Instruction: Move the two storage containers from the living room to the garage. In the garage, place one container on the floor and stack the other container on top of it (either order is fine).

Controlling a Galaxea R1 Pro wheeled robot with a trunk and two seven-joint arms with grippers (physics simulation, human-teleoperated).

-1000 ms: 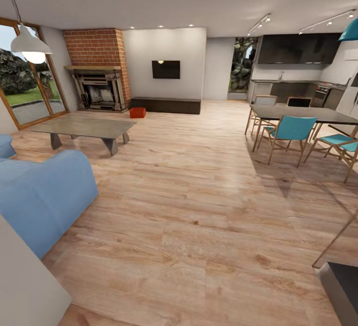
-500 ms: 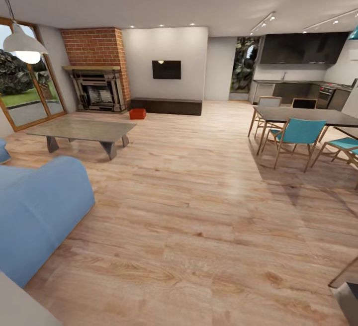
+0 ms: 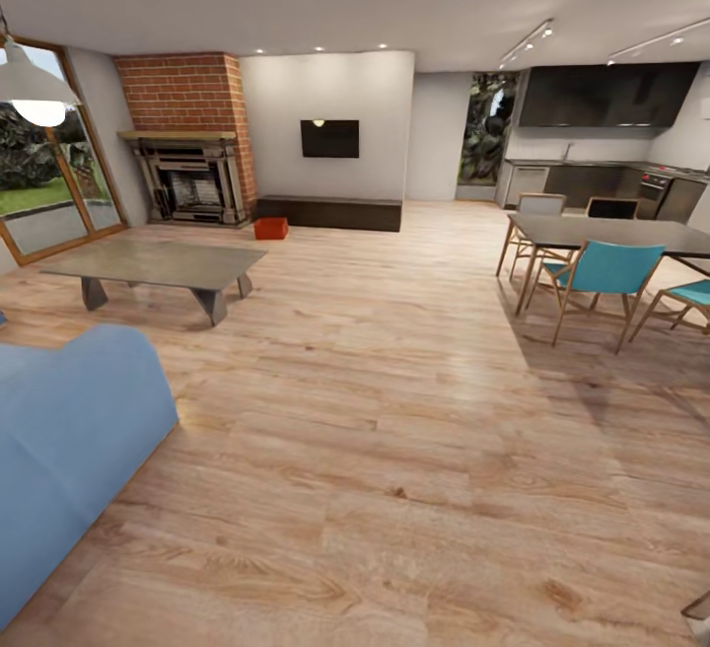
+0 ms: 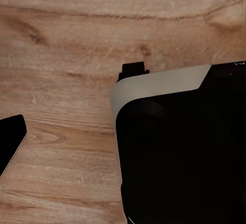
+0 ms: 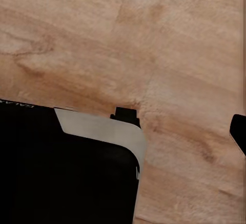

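- Setting: the living room, with pale wood-plank flooring, a grey wall, a black wall TV, a long dark low cabinet and a red-brick fireplace.
- Task item: one orange-red storage container stood on the planks at the far side of the room, just in front of the low cabinet's end nearest the fireplace. No second container could be seen at that range.
- Other furnishings: a low grey coffee table between the viewpoint and the fireplace; a blue sofa close by on the left; a dark dining table with teal chairs on the right; a kitchen run beyond.
- Left wrist view: wood planks below, part of the robot's dark body with a pale edge, and a small dark tip at the frame edge. Whether the left gripper was spread or closed could not be told.
- Right wrist view: the same arrangement, planks and dark body panel. The right gripper's setting could not be told either; nothing appeared to be held.
- Step in hand, as judged: the approach drive towards the container, well apart from it, with collection not yet begun.
- Next move, as judged: a run across the open floor between coffee table and dining table, stopping near the container within arm reach.
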